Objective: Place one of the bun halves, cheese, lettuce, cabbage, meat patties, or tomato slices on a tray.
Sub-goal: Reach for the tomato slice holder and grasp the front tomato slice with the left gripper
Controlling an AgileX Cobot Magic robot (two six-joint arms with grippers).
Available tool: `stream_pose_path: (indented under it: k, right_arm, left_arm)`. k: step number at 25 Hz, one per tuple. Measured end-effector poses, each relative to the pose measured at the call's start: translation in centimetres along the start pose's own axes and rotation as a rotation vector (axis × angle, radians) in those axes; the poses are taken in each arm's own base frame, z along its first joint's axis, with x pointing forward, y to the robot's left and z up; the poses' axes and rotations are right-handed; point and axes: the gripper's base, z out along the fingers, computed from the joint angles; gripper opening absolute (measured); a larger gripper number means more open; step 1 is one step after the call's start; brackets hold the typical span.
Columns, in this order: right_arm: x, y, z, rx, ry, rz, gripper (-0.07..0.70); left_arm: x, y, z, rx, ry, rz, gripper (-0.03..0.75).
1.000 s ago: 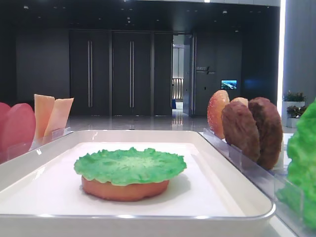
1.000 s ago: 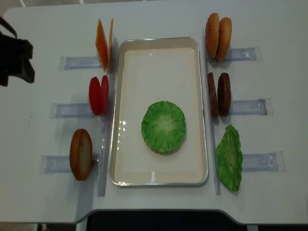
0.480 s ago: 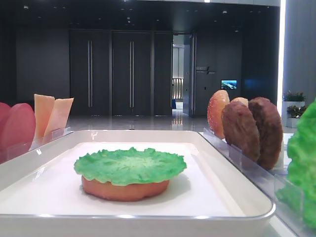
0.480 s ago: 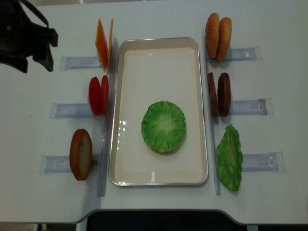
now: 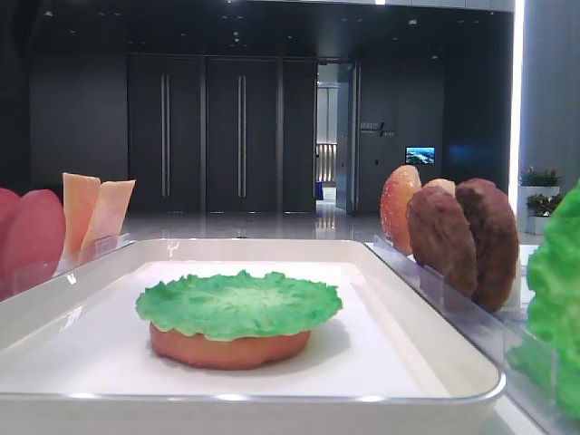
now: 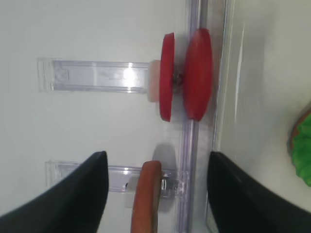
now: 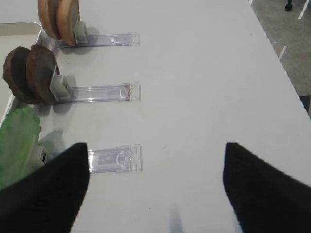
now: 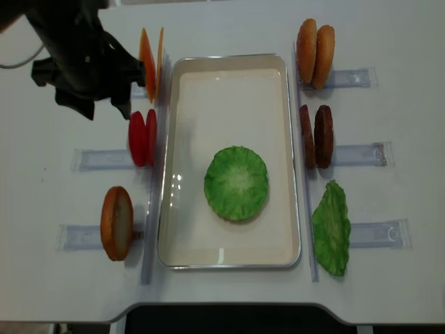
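We are in the middle of building a burger on the big white tray with the shiny rim (image 8: pixel 229 64). Inside the tray, a flat orange bun half (image 5: pixel 228 349) lies with a wavy green lettuce leaf (image 8: pixel 236 182) on top of it.

Our left gripper (image 8: pixel 104 108) hangs just left of the tray, near the two round red tomato slices (image 8: pixel 142 137). Its fingers (image 6: pixel 73 194) are spread wide and hold nothing. The slices stand on edge in a clear plastic rack (image 8: pixel 104 159), touching the tray's left rim. We think a tomato slice is the next piece. To take it, our fingers must come down on both sides of one slice, squeeze it, lift it, and lay it on the leaf.

Our right gripper (image 7: pixel 155 194) waits right of the tray, also wide open and empty.

Now we count. Left of the tray: two thin pale-orange cheese slices (image 8: pixel 149 64), two tomato slices, one round bun half (image 8: pixel 116 223). Right of the tray: two more bun halves (image 8: pixel 315 46), two rough dark brown meat patties (image 8: pixel 316 136), one more green lettuce leaf (image 8: pixel 331 227).
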Motion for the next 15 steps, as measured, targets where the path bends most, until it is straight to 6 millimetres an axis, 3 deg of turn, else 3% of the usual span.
stream_pose_path:
  k: [6,15]
  right_arm:
    - [0.0,0.0,0.0,0.0,0.0,0.0,0.539]
    - [0.0,0.0,0.0,0.0,0.0,0.0,0.539]
  left_arm:
    - [-0.5,-2.3,2.0,0.022,-0.014,-0.008,0.486]
    - [-1.3,-3.4,4.4,0.035,-0.009,-0.016,0.486]
